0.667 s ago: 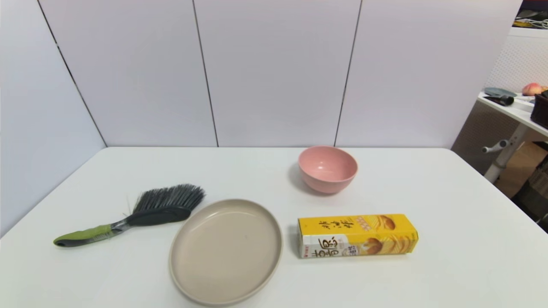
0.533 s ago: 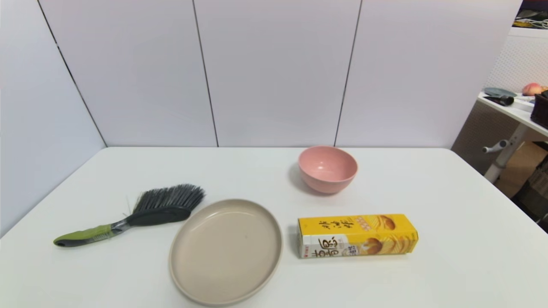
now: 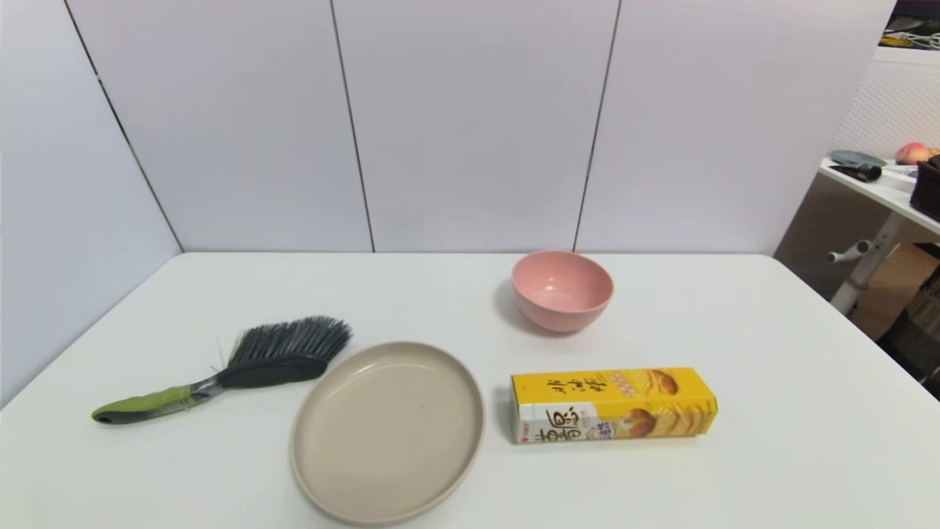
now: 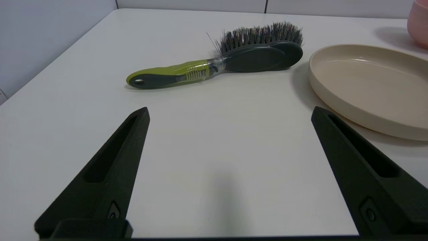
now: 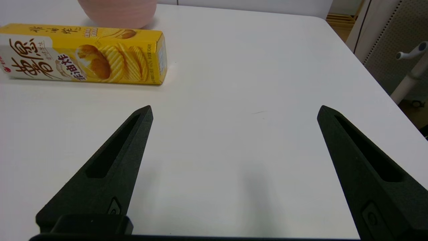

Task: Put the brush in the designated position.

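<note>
The brush [image 3: 235,364] lies flat on the white table at the left, its lime-green handle pointing toward the left edge and its dark bristles fanned toward the back. In the left wrist view the brush [image 4: 227,58] lies well ahead of my left gripper [image 4: 230,112], which stands open above bare tabletop near the front. My right gripper [image 5: 234,110] is open too, over bare table at the front right. Neither gripper shows in the head view. The designated position carries no visible mark on the tabletop.
A beige plate [image 3: 388,430] sits just right of the brush head. A pink bowl [image 3: 562,289] stands behind it to the right. A yellow chip box [image 3: 613,404] lies on its side right of the plate. A side table [image 3: 881,184] stands beyond the right edge.
</note>
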`<state>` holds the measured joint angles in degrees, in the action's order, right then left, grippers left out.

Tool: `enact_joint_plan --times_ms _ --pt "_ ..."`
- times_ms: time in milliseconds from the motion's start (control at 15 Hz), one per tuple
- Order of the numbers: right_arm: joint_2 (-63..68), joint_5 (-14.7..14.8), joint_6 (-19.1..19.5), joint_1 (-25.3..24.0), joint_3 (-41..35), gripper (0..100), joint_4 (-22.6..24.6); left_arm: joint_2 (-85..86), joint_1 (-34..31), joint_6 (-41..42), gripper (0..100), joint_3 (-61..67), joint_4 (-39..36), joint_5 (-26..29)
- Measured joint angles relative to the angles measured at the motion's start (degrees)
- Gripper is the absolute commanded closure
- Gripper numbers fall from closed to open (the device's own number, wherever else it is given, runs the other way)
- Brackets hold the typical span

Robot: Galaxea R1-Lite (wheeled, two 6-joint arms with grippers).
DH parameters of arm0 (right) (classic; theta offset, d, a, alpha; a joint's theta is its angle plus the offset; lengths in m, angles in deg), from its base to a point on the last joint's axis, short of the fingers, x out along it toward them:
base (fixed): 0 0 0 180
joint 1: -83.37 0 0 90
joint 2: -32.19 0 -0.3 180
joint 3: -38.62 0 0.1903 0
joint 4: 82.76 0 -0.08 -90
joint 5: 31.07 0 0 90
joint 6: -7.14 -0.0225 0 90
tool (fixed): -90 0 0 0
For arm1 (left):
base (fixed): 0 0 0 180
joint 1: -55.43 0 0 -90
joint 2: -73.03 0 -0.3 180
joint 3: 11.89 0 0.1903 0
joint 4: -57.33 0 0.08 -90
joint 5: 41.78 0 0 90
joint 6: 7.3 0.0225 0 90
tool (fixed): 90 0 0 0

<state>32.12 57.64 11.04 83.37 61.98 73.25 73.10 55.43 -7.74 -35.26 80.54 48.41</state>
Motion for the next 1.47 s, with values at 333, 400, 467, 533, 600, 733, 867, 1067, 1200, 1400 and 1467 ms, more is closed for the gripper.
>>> enact_joint_plan --times_ms 333,400,467,533,600,733,867,1067,1200,1400,1467 --pt "0.00 0.00 0.00 0.00 0.00 0 0.00 -5.14 0.00 1.04 0 -1.71 0.49 -0.28" --pt "0.00 0.00 0.04 0.00 0.00 0 0.00 -8.31 0.00 1.71 0 -3.33 -0.05 -0.29" --pt "0.00 0.00 0.01 0.00 0.00 0 0.00 -11.78 0.00 2.63 0 -5.25 -0.88 -0.29" --pt "0.00 0.00 0.01 0.00 0.00 0 0.00 -15.90 0.00 4.10 0 -7.57 -2.40 -0.28" --pt "0.00 0.00 0.00 0.00 0.00 0 0.00 -20.05 0.00 5.51 0 -9.95 -3.86 -0.28" --pt "0.00 0.00 0.01 0.00 0.00 0 0.02 -29.06 0.00 9.78 0 -15.96 -6.78 -0.16" --pt "0.00 0.02 -0.02 0.00 0.00 0 0.00 -37.69 -0.38 15.07 0 -22.60 -8.27 1.18" --pt "0.00 0.00 0.04 0.02 0.00 0 0.02 -50.87 -2.83 25.10 0 -33.90 -7.47 9.48" --pt "0.00 0.02 0.01 0.00 0.00 0 0.02 -59.31 -7.74 33.87 0 -41.64 -4.13 18.80" --pt "0.00 -0.02 0.00 0.00 0.00 0 0.00 -71.68 -15.90 52.31 0 -52.92 7.33 35.28" --pt "0.00 0.00 0.00 0.00 0.00 0 0.00 -75.02 -17.38 58.12 0 -55.26 13.47 39.72"
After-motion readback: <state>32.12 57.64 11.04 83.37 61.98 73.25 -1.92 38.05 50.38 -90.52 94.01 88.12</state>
